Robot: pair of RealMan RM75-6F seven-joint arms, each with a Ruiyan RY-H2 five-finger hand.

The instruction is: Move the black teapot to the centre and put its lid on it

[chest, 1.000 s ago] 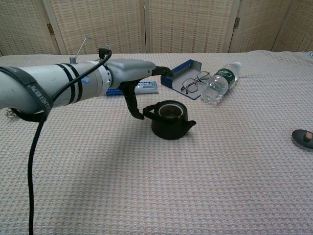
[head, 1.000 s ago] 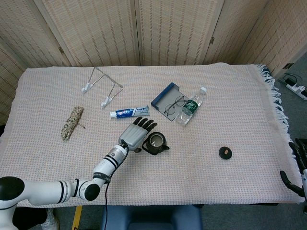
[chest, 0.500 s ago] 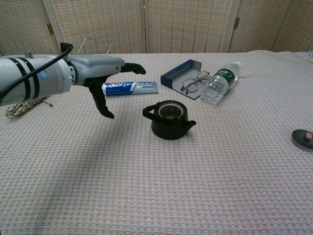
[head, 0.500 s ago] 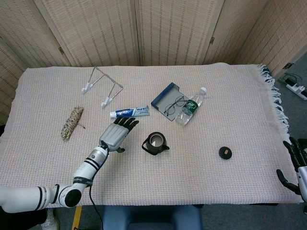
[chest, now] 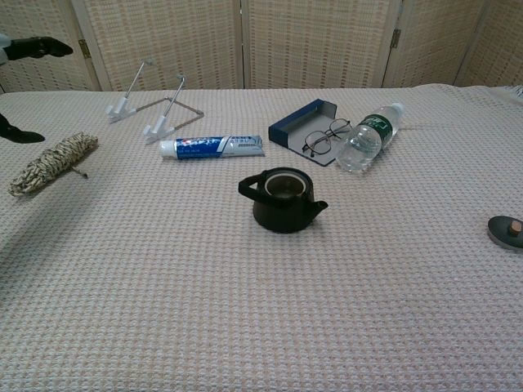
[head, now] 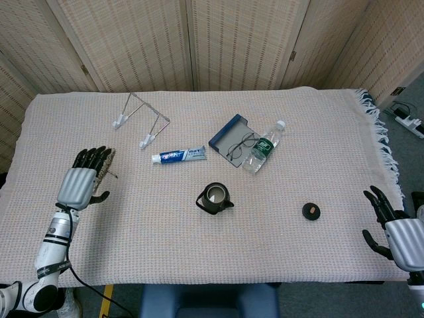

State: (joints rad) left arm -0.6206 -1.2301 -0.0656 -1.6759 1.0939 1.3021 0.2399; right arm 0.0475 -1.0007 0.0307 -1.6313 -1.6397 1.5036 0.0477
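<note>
1. Black teapot upright near middle of cloth-covered tabletop, uncovered, mouth open, handle toward toothpaste side, spout opposite.
2. Lid flat on cloth, well apart from teapot, toward right hand.
3. Left hand far from teapot, over tabletop edge beside rope bundle; fingers extended and apart, holding nothing.
4. Right hand over tabletop corner beyond lid from teapot; fingers spread, holding nothing.
5. Behind teapot: toothpaste tube, glasses on blue case, water bottle lying flat.
6. Wire stand beyond toothpaste from teapot.
</note>
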